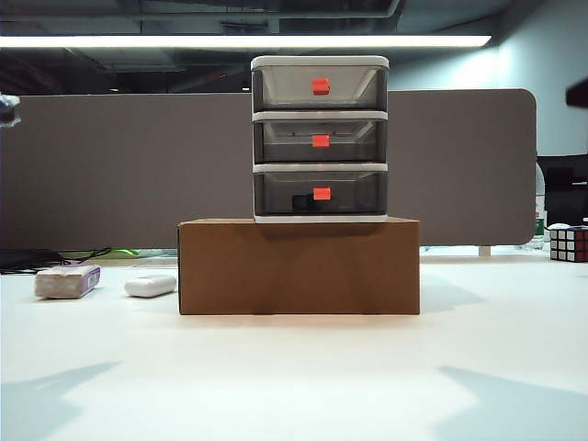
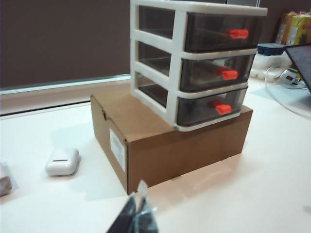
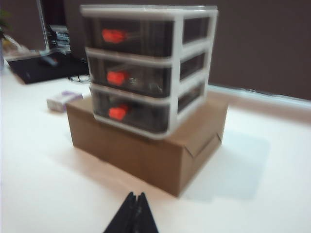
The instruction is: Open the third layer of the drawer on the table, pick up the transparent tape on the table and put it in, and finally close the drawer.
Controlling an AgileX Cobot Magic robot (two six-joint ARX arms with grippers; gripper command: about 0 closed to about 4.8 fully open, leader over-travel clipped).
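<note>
Left claw sits at the lower edge of the left wrist view, dark fingers pressed together, nothing between them; a pale scrap shows near the tips, too small to identify. Right claw sits at the lower edge of the right wrist view, also pinched closed and empty. Only the tips of both claws appear at the left and right edges of the exterior view; both stand well apart from the drawer unit.

Drawer unit: centre of the exterior view, standing on a cardboard box on the table. All three drawers are pushed flush with the white frame.

Bottom drawer: closed, red-orange handle facing out. A dark lump shows through its smoky front, left of the handle. This is probably the tape's black piece, though the tinted plastic leaves it uncertain. No roll of clear tape lies anywhere on the tabletop in the three views.

Other items: a white rounded case and a greyish block with a purple label at the left of the exterior view, and a puzzle cube at the far right edge.

Progress, as a judgement: tape stowed, drawer shut, claws clear. All three steps look complete and nothing appears left to do.
</note>
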